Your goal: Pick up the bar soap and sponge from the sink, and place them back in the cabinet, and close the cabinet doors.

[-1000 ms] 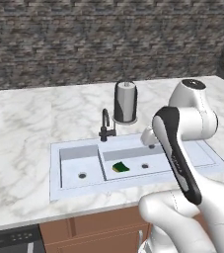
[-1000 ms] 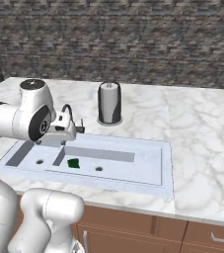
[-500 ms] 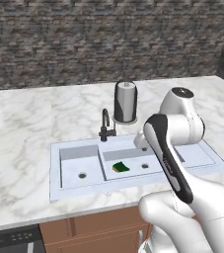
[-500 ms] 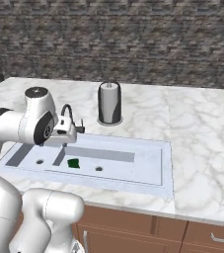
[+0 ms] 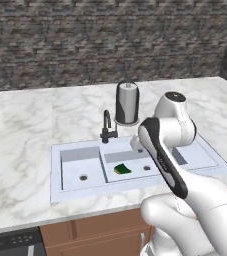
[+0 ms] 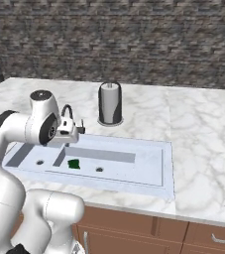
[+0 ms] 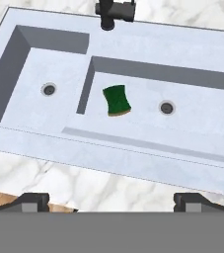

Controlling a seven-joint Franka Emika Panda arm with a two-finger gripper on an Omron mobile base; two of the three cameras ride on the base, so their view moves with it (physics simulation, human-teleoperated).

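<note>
One sink (image 7: 133, 153) sits in the marble table (image 5: 20, 130), and it has two basins, each with one round drain. One sponge (image 7: 117, 100) lies in the wider basin, green face up with a yellow edge showing at its 6 o'clock side in the hand view. It rests flat on the basin floor, near the divider wall at its 9 o'clock and well apart from that basin's drain at its 3 o'clock. The narrower basin holds only its drain.

One black faucet (image 5: 107, 128) stands on the rim at 12 o'clock from the sponge. One paper-towel holder (image 5: 127, 103) stands upright on the table just behind the faucet.

One gripper (image 7: 111, 201) hangs above the front rim of the sink, at 6 o'clock from the sponge in the hand view, its two fingertips (image 7: 33, 201) spread wide and holding nothing. In the base views the sponge (image 6: 74, 163) shows as a single green block in the basin.
</note>
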